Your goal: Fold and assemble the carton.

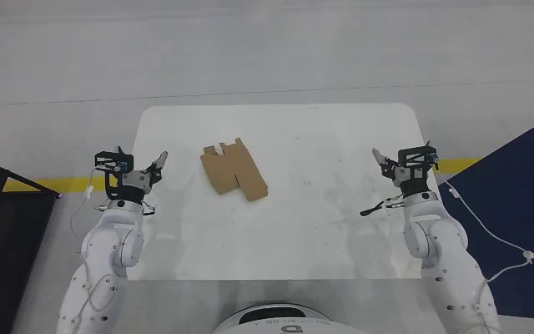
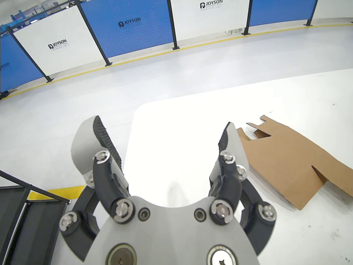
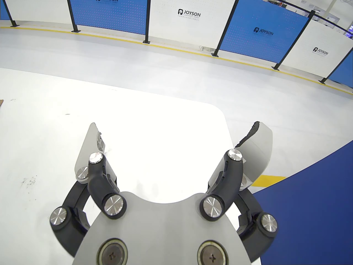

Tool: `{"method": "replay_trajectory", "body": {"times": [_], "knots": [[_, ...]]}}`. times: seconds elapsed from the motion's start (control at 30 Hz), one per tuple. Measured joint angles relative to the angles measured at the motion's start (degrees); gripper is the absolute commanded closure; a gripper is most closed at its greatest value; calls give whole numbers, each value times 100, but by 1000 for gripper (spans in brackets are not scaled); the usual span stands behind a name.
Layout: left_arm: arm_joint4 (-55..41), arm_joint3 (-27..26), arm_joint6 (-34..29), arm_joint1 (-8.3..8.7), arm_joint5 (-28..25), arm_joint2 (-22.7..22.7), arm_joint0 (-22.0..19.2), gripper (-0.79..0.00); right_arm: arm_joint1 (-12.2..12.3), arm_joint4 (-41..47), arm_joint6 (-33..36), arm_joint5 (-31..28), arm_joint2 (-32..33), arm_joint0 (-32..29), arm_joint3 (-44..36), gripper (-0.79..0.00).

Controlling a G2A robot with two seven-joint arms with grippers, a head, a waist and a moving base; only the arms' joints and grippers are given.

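Observation:
A flat, unfolded brown cardboard carton (image 1: 234, 169) lies on the white table (image 1: 334, 234), left of its middle; in the left wrist view the carton (image 2: 289, 161) lies flat beside my fingers. My left gripper (image 1: 143, 166) hovers at the table's left edge, a short way left of the carton, open and holding nothing; the left wrist view shows the left gripper (image 2: 162, 128) with its jaws spread wide. My right gripper (image 1: 392, 161) stands open at the table's right edge, far from the carton; in its own view the right gripper (image 3: 176, 128) is spread over the table corner.
A black rack (image 1: 21, 225) stands on the floor left of the table. A dark blue mat (image 1: 501, 200) lies on the floor to the right. Blue and white fence panels (image 2: 165, 15) stand far behind the table.

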Motion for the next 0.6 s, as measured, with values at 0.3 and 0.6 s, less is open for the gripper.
{"method": "replay_trajectory", "body": {"times": [0.3, 0.6], "knots": [[2929, 412, 2136, 93, 353, 135, 279, -785, 0, 0, 0, 0, 0, 0, 0, -785], [3506, 809, 2937, 119, 592, 56, 263, -785, 0, 0, 0, 0, 0, 0, 0, -785]]}}
